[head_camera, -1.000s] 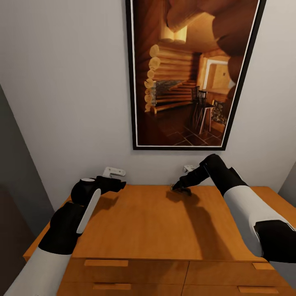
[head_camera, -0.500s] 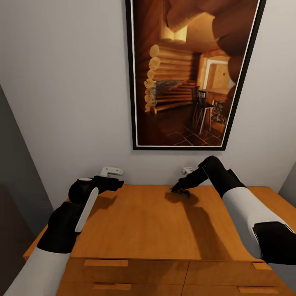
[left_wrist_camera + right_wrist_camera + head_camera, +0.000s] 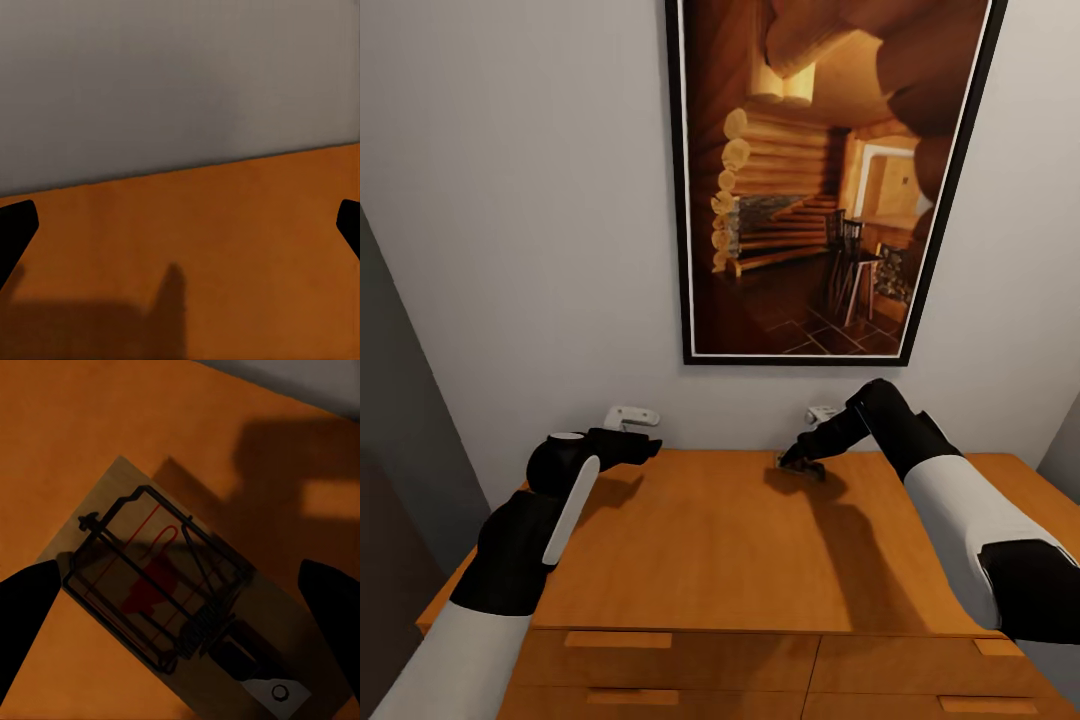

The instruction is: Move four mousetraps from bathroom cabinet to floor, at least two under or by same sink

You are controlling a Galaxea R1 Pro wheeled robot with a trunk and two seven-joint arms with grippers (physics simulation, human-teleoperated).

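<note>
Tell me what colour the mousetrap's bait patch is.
Red, on the mousetrap; clearest in the right wrist view.

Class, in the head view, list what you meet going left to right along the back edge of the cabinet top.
left gripper → bare cabinet top → mousetrap → right gripper

left end effector (image 3: 645,447): moved slightly left, nearer the cabinet's (image 3: 710,540) left rear corner | right end effector (image 3: 797,461): barely shifted over the mousetrap (image 3: 788,461) at the cabinet's rear edge, fingers spread either side
</note>
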